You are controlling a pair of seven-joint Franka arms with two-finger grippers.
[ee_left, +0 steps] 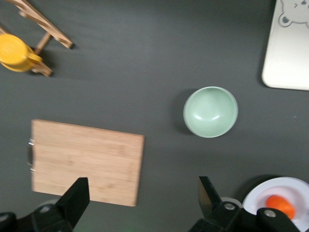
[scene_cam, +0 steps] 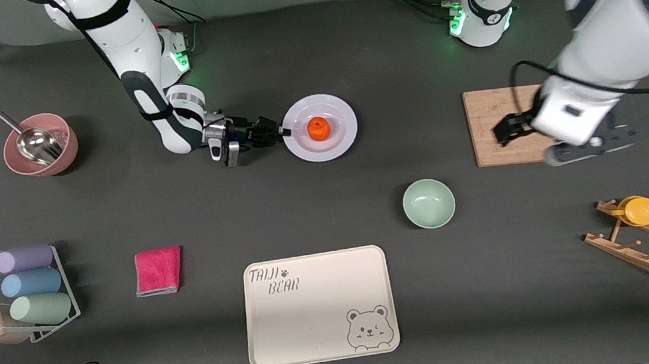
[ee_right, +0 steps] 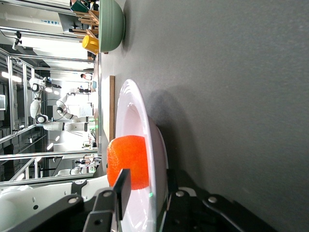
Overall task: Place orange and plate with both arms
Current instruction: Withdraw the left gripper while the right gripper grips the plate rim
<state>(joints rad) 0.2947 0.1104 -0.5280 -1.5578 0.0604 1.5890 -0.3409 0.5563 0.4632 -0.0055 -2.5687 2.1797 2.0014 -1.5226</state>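
Note:
The orange [scene_cam: 319, 127] lies in the middle of the pale plate [scene_cam: 348, 122], which rests on the table between the two arm bases. My right gripper [scene_cam: 284, 131] is low at the plate's rim on the right arm's side. In the right wrist view its jaws [ee_right: 147, 179] straddle the rim [ee_right: 137, 101], one finger over the plate beside the orange [ee_right: 128, 159] and one under it, with a gap at the upper finger. My left gripper [scene_cam: 595, 144] hangs open and empty over the edge of the wooden board [scene_cam: 492, 116]; it also shows in its own wrist view [ee_left: 141, 186].
A mint-green bowl [scene_cam: 428, 203] and a cream bear tray [scene_cam: 321, 327] lie nearer the camera than the plate. A pink bowl with a scoop [scene_cam: 40, 145], a pink cloth [scene_cam: 158, 270] and a cup rack [scene_cam: 28, 291] are toward the right arm's end. A wooden rack holds a yellow cup [scene_cam: 641, 211].

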